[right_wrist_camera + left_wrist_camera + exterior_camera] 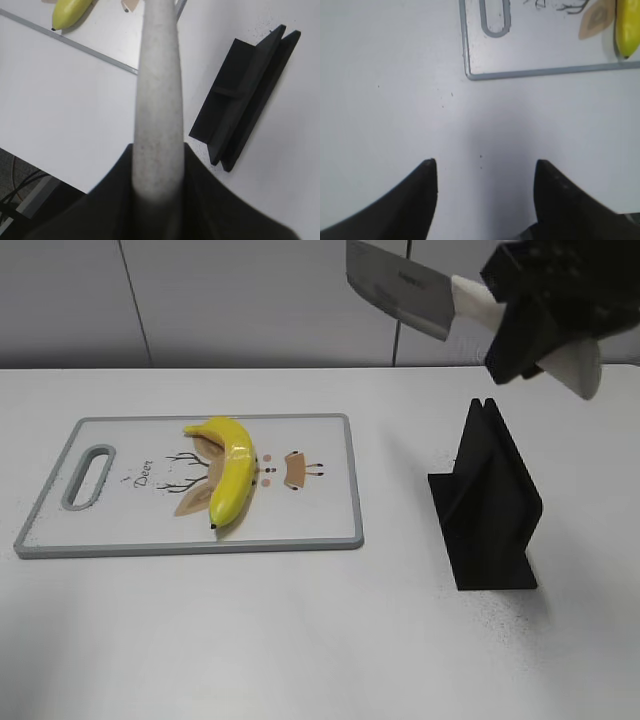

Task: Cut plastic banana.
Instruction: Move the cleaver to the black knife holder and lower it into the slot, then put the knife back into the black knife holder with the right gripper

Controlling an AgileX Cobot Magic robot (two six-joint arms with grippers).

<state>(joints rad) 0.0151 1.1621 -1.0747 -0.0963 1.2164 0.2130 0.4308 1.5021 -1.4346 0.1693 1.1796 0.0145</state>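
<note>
1. Right gripper (pixel 530 325) clamped on cleaver (pixel 400 285) handle, high above knife stand (pixel 487 502).
2. Left gripper (pixel 485 195) spread open, empty, beside cutting board (pixel 320 515).
3. Banana (pixel 232 468) lying on board; best to carry blade across, square it over mid-length, lower straight.

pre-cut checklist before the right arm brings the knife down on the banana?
1. Knife gripped by right gripper: ok, handle clamped.
2. Banana on cutting board: ok, whole, lying flat.
3. Blade over banana: not ok, it hangs high, right of the board.
4. Left gripper clear of cut path: ok, open over bare table, off the board's corner.
5. Knife stand clear of the path: ok, empty, right of the board.
6. Blade edge facing down: cannot tell.
</note>
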